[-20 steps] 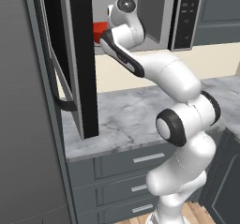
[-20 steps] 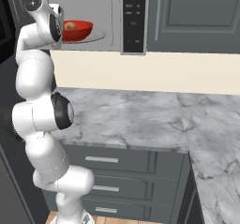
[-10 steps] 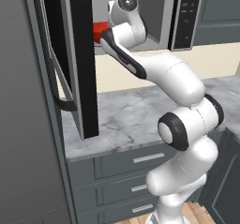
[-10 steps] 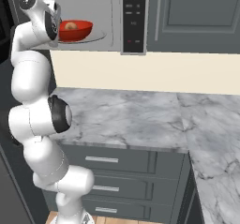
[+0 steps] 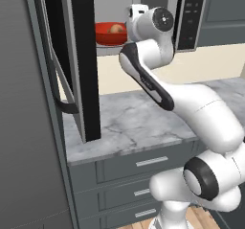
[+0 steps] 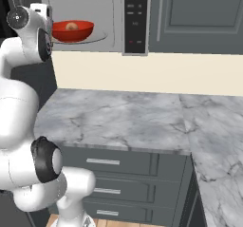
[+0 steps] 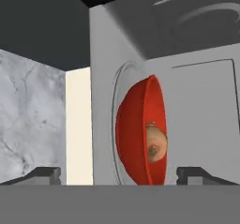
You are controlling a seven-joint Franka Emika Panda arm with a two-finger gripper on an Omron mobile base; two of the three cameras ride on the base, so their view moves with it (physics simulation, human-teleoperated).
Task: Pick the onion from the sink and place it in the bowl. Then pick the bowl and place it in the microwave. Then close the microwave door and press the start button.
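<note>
Red bowl [image 5: 110, 33] sits on the turntable inside the microwave [image 6: 102, 17] with the onion [image 7: 156, 145] in it, so the placing looks done. The gripper [image 7: 119, 175] is released: its two fingertips [image 7: 43, 175] stand wide apart, clear of the bowl and holding nothing.

The step in hand, as I judge it, is backing the hand out and getting round to the door [image 5: 72, 60], which hangs fully open at the left with its curved handle [image 5: 61, 91] facing outward. To do this well, draw the hand straight back out of the cavity first, so the fingers do not clip the bowl rim or nudge the turntable. Then swing wide round the door's free edge, push on its outer face near that edge, and follow the arc until it seats. The button panel [image 6: 135, 17] on the right comes after.

Against the earlier frames, the wrist has pulled slightly back and away from the opening; bowl and onion have not moved, and the door stands as open as before.
</note>
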